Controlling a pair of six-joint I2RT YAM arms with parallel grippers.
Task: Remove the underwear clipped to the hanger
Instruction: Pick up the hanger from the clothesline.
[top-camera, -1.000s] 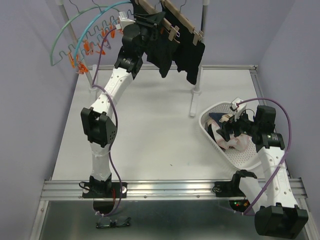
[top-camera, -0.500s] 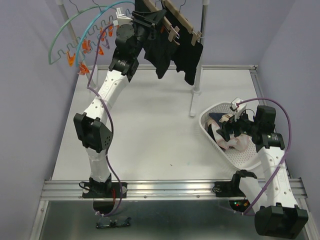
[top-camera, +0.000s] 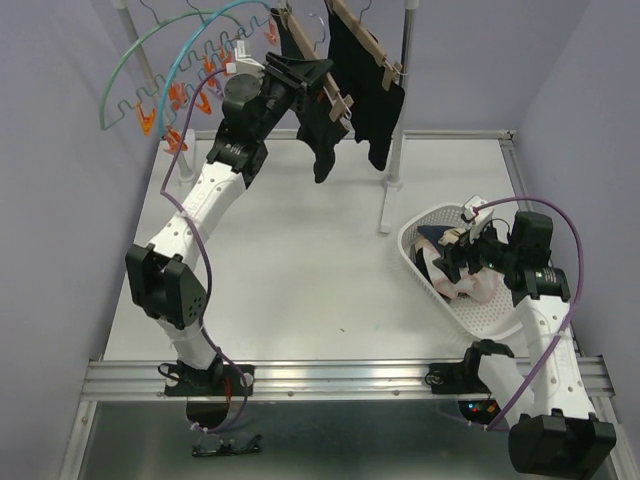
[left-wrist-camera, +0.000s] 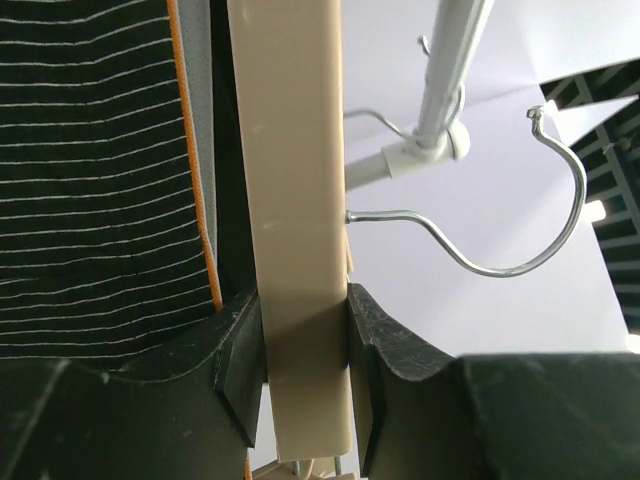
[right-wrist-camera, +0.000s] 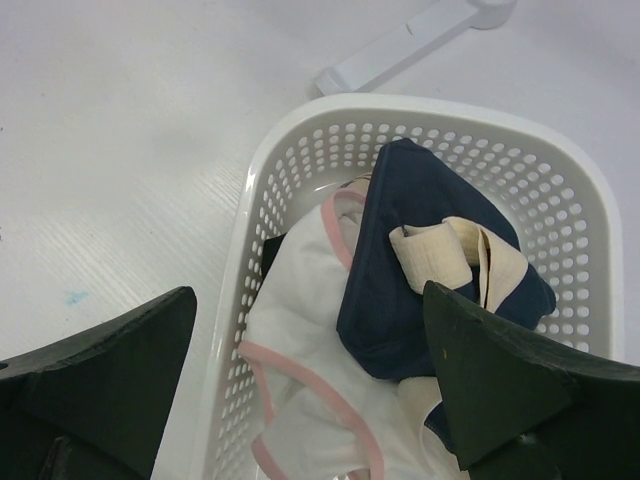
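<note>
The left arm (top-camera: 165, 285) has swung its elbow out towards the left wall. The left gripper (left-wrist-camera: 300, 335) (clamped on the beige hanger bar (left-wrist-camera: 295, 200)) has dragged the nearer black underwear (top-camera: 318, 135) slightly away from the farther black underwear (top-camera: 370, 90).

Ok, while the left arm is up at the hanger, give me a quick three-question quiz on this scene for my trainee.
1. Pick one: the left gripper is shut on A) the beige hanger bar, B) a wire hook, C) an orange peg.
2. True or false: the right gripper is open.
3. Fill in: the navy underwear lies in the white ___.
Key: 1 A; 2 true; 3 basket.
</note>
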